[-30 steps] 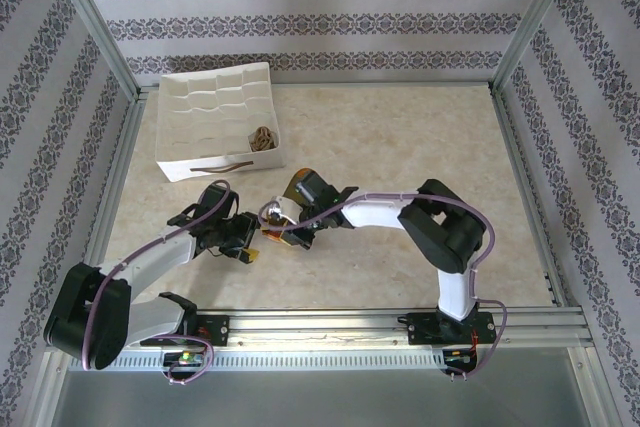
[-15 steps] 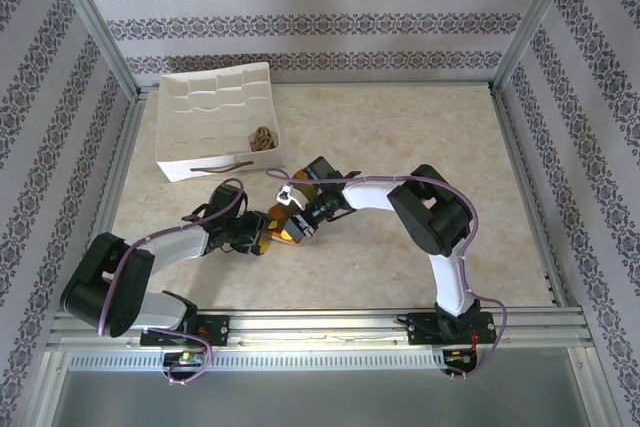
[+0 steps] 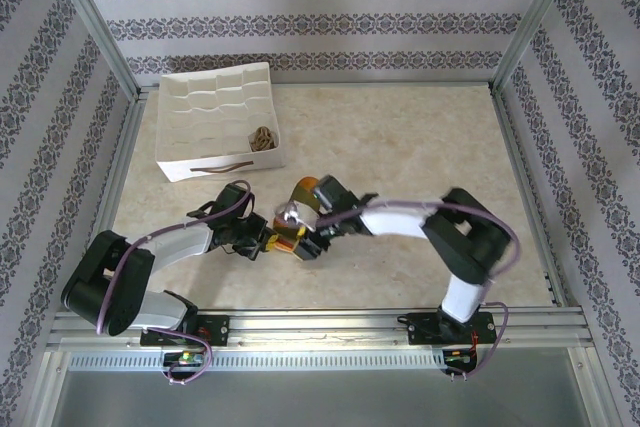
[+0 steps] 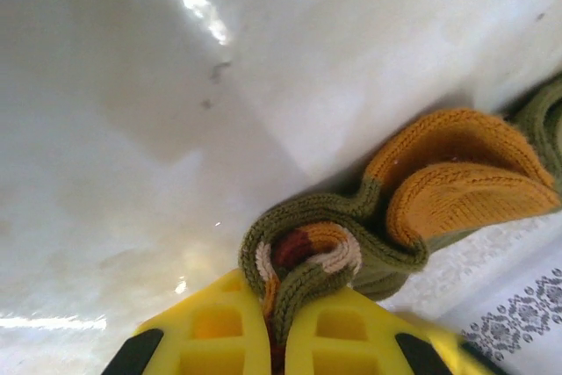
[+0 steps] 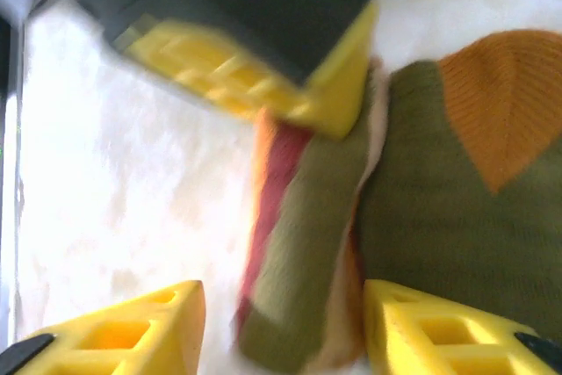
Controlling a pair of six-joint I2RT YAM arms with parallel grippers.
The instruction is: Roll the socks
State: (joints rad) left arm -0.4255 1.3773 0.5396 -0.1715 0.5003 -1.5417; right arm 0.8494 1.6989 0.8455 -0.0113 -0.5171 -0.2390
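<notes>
On the table (image 3: 420, 147), with the white divided tray (image 3: 200, 163) at ten o'clock, the left gripper (image 4: 277, 305) clamps the striped cuff of the olive sock (image 4: 439, 182) just seven o'clock of centre, the right gripper (image 5: 281, 305) straddles it with jaws apart, and the argyle sock (image 3: 262, 137) lies in the tray's five-o'clock corner compartment.

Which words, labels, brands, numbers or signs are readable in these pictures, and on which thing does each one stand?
None can be read. The olive green sock, the left arm's yellow fingers, the white divided tray and the patterned walls carry no text. The wall bands are ornament, not letters.
</notes>
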